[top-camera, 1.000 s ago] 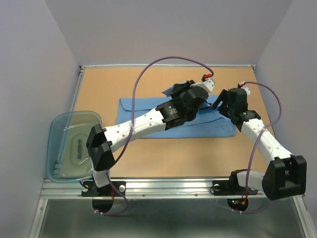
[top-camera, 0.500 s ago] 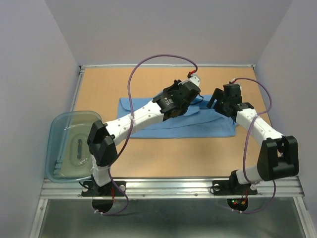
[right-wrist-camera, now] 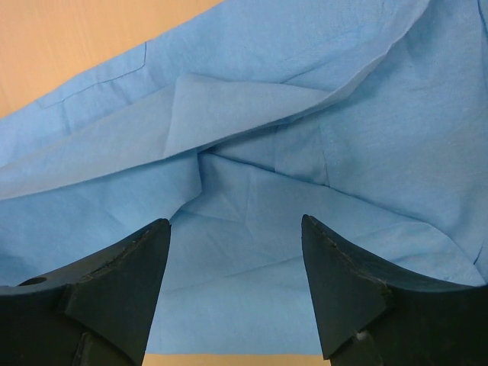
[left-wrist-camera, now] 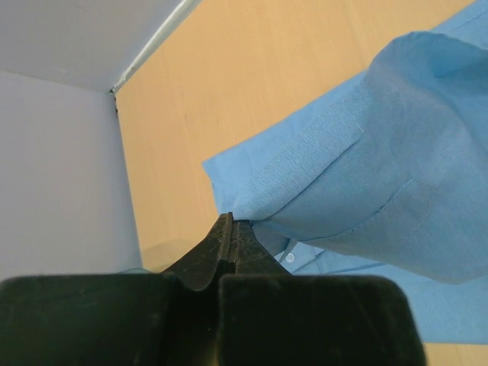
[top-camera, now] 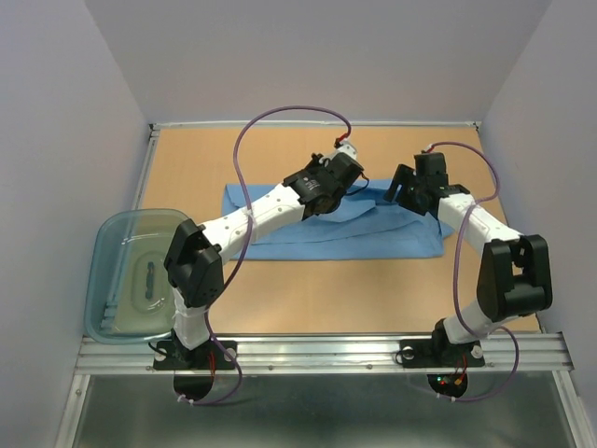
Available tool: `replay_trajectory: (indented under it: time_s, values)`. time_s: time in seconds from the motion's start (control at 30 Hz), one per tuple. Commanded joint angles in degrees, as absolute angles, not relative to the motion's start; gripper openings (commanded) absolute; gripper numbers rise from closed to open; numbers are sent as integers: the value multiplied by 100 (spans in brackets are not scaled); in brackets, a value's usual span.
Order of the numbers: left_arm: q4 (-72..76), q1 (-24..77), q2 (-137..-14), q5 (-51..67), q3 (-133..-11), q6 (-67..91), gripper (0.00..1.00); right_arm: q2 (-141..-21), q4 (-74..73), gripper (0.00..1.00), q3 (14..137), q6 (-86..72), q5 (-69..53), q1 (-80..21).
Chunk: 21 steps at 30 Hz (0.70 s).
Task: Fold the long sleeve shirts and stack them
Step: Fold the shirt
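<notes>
Left gripper [left-wrist-camera: 231, 227] of mine is clenched on the shirt [left-wrist-camera: 381, 145]: jaws pressed flat together, with a thin edge of the light blue cloth pinched right at their tips. From that pinch the cloth rises and drapes away as a raised flap, off the layer beneath it. On that lower layer a small white button [left-wrist-camera: 288, 259] shows just beside my jaws. Beyond the flap I see bare counter [left-wrist-camera: 229, 84] running up to the wall.

My right gripper [right-wrist-camera: 235, 225] is released, jaws spread wide and holding nothing. It hangs over the right part of the shirt, looking down on creased, overlapping layers. A folded edge runs slantwise across the cloth between the jaws. Whether the jaw tips touch the cloth I cannot tell.

From above, the shirt lies as a long band across the middle of the counter, left to right, its near edge fairly straight and its left end squared off. Both my arms reach over it toward its far edge, the left arm crossing the cloth slantwise from the near left, the right arm coming in from the near right. A clear bluish tub [top-camera: 140, 217] sits at the counter's near left edge, apart from the shirt. Something pale lies inside it, too faint to name.
</notes>
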<state>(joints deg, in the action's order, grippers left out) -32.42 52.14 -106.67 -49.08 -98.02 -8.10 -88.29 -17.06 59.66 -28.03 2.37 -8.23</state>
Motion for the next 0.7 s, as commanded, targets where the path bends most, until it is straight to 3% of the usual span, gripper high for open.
replay_trajectory:
  time_s: [0.0, 0.23, 0.33, 0.53, 0.6, 0.63, 0.67]
  values:
    - [-3095, 5291, -10302, -4756, -9624, -589, 0, -8851, -1424, 74, 6381, -2829, 377, -765]
    - [-2559, 5729, -9590, -4034, -8940, -185, 10, -8394, -1362, 75, 6074, -3111, 597, -729]
    - [-2120, 6474, -9361, -4095, -8185, -88, 10, -7982, -1345, 75, 5810, -3164, 737, -729]
    - [-1837, 7311, -9518, -3920, -7892, 140, 14, -7270, -1336, 75, 5318, -3234, 1036, -712]
    - [-1732, 7733, -9606, -3920, -7910, 149, 28, -7111, -1345, 76, 5221, -3252, 1090, -721]
    - [-1662, 7882, -9702, -3885, -7910, 123, 42, -7049, -1345, 76, 5160, -3252, 1133, -721]
    - [-1513, 7997, -9755, -3859, -7928, 106, 50, -6927, -1345, 76, 5090, -3243, 1142, -712]
